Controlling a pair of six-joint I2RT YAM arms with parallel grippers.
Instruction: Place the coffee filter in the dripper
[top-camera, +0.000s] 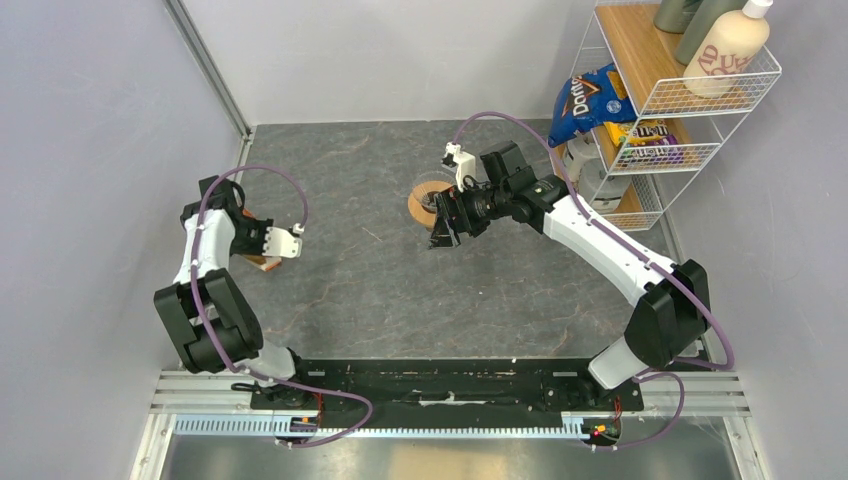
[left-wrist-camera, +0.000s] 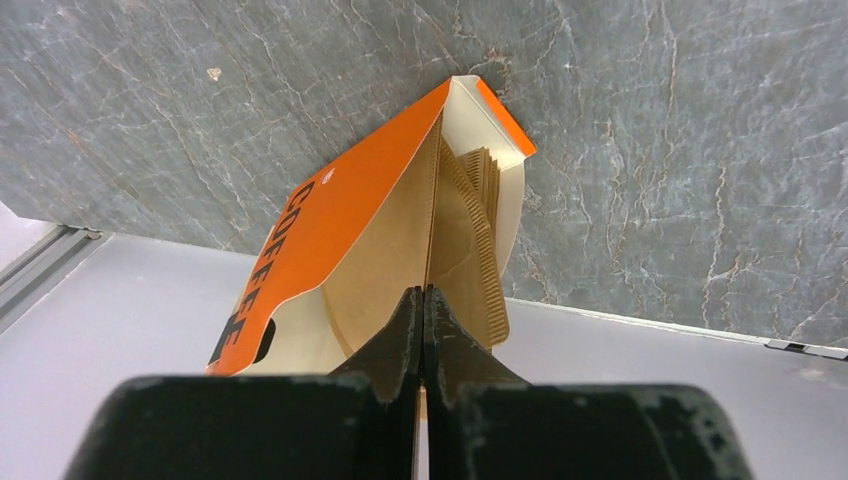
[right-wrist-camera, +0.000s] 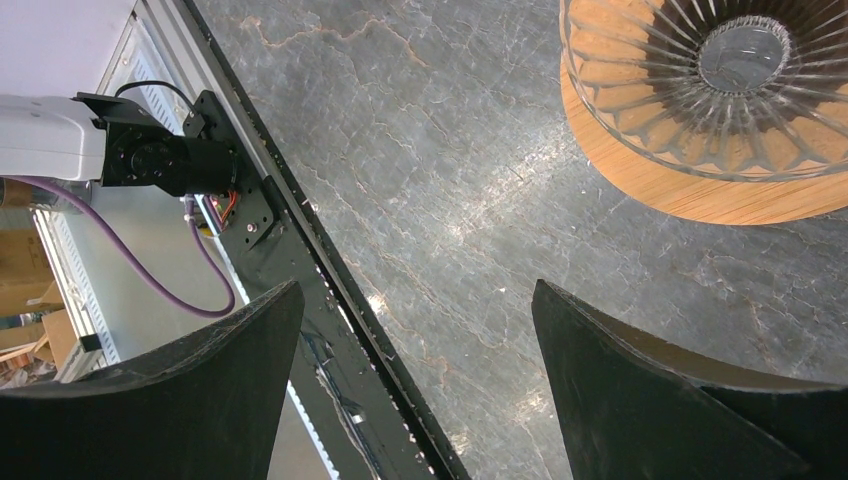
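Near the left edge of the table (top-camera: 400, 290), the left gripper (left-wrist-camera: 422, 300) has its jaws pinched shut on the thin tan-brown paper coffee filter (left-wrist-camera: 465, 245), likely to draw it from the orange cardboard packet (left-wrist-camera: 345, 205), while the right gripper (right-wrist-camera: 415, 300), jaws wide and empty, hovers beside the clear ribbed glass dripper (right-wrist-camera: 700, 100).

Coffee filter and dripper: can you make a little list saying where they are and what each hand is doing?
coffee filter: sticking out of the orange packet
left hand: shut on the coffee filter's edge
dripper: upright, nothing inside
right hand: open, near the dripper, holding nothing
job: filter not yet in the dripper
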